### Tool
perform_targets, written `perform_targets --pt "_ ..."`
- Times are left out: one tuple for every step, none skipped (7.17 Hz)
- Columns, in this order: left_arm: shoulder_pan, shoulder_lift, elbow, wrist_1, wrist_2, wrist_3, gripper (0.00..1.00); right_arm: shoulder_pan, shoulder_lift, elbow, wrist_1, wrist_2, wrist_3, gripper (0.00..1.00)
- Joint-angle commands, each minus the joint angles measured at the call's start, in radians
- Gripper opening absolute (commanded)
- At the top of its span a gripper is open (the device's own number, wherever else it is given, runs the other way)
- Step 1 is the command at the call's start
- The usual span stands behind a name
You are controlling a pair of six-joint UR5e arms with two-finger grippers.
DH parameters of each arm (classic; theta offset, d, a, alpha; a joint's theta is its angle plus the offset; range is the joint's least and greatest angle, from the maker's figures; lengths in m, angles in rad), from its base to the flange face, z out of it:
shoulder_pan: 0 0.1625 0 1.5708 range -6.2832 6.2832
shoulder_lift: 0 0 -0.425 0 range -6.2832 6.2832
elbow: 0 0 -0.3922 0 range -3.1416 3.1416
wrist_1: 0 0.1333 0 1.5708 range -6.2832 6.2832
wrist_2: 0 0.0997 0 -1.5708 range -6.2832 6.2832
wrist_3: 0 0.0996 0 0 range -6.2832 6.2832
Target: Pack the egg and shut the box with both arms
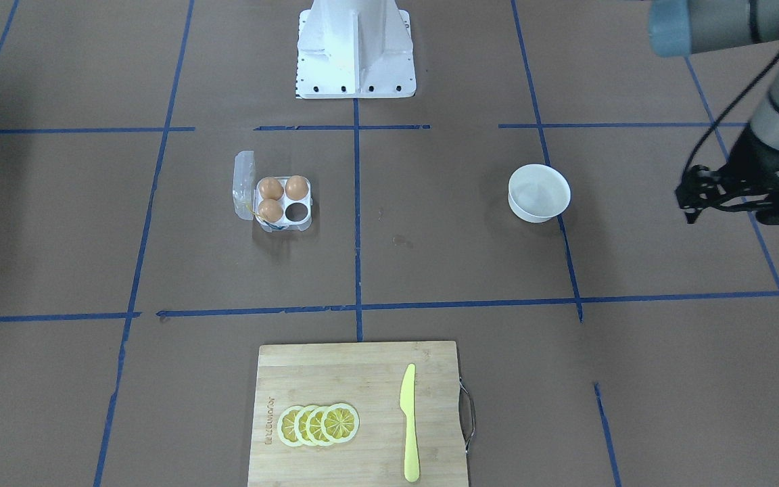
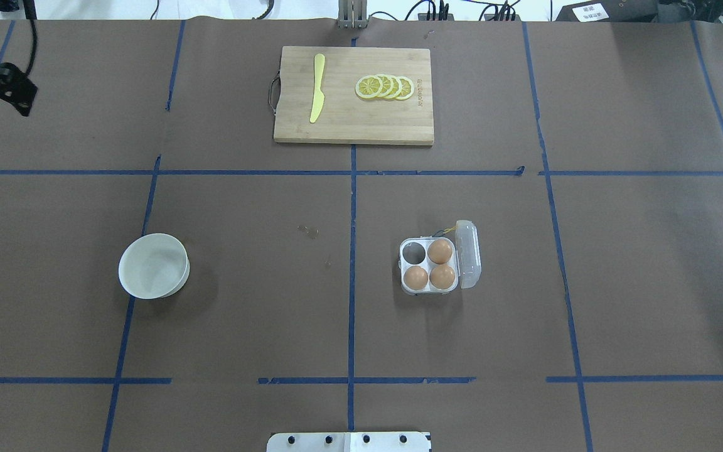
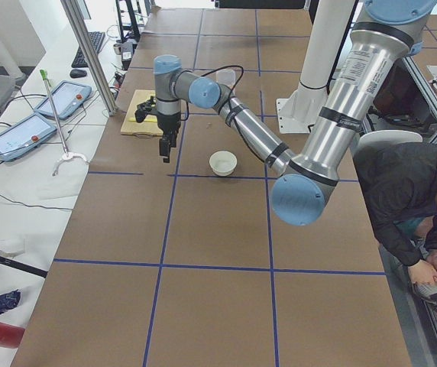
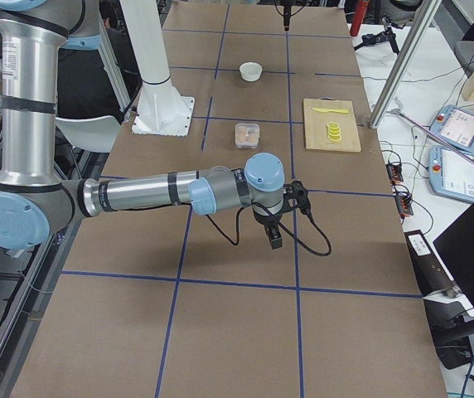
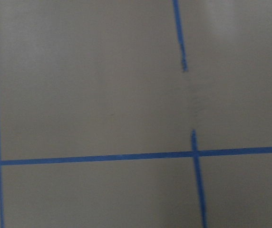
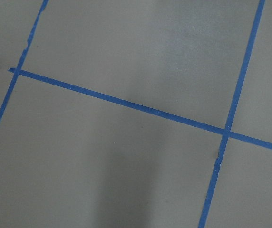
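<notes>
1. Left hand (image 1: 688, 201) hangs above the counter (image 2: 261, 314) near its left end, out past the white bowl (image 2: 151, 267). I cannot tell whether its fingers are spread or closed.
2. Right hand (image 4: 273, 239) hovers over the counter's opposite end, well apart from the egg box (image 2: 401, 270). Its state cannot be told either (only the side view catches it).
3. The egg box sits just right of the centre tape line, its lid (image 2: 469, 254) swung open on the side away from the bowl.
4. Three eggs (image 2: 442, 276) fill three of its four cells. The vacant cell (image 2: 413, 252) is the far one on the bowl's side.
5. A bamboo cutting board (image 2: 342, 129) at the far edge carries a yellow knife (image 2: 316, 88) and overlapping lemon slices (image 2: 385, 86).
</notes>
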Motion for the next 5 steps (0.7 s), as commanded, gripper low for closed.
perform_targets --pt "-0.204 0.123 0.077 -0.029 -0.125 0.264 1.0 0.0 0.004 0.028 0.004 0.002 0.066 1.0" --pt "-0.286 0.21 0.079 -0.098 -0.182 0.271 1.0 0.0 0.004 0.043 0.004 0.004 0.113 1.0" --pt "-0.345 0.358 0.085 -0.281 -0.255 0.278 1.0 -0.006 0.004 0.078 0.002 0.007 0.175 1.0" --pt "-0.347 0.44 0.112 -0.422 -0.302 0.269 1.0 -0.032 0.003 0.109 0.001 0.007 0.228 1.0" --pt "-0.348 0.443 0.129 -0.419 -0.302 0.266 1.0 -0.11 0.012 0.141 0.001 -0.008 0.333 1.0"
